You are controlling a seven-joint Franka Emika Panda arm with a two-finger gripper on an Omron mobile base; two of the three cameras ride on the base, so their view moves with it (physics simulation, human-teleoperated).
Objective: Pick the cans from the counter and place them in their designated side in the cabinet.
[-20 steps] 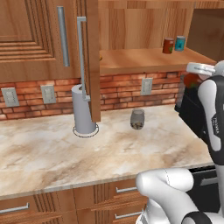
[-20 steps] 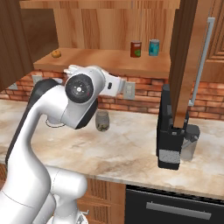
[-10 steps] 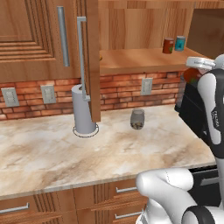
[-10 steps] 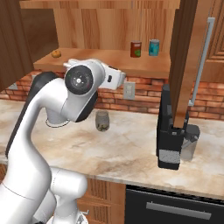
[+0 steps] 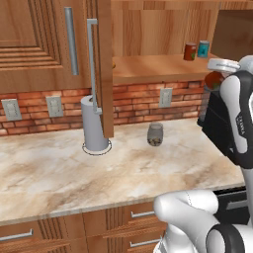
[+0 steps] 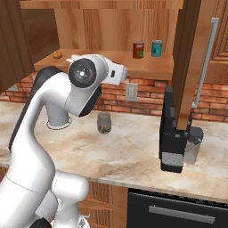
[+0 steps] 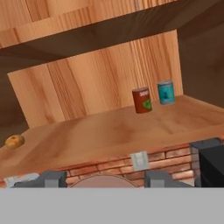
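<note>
Hand view: my gripper (image 7: 103, 180) pinches a red can (image 7: 103, 182) at six o'clock, its metal top showing. At two o'clock, another red can (image 7: 141, 100) stands on the cabinet (image 7: 109, 122) shelf beside a teal can (image 7: 166, 92); I can't read either label.

arm (image 6: 40, 120): glossy white, rounded | joints: dark | tips: small, dark

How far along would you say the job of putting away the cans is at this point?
Done: one red can stands on the cabinet shelf beside the teal can. In hand: the claw is shut on the second red can, held up near shelf level. Left: set that can on the shelf and let go.
</note>
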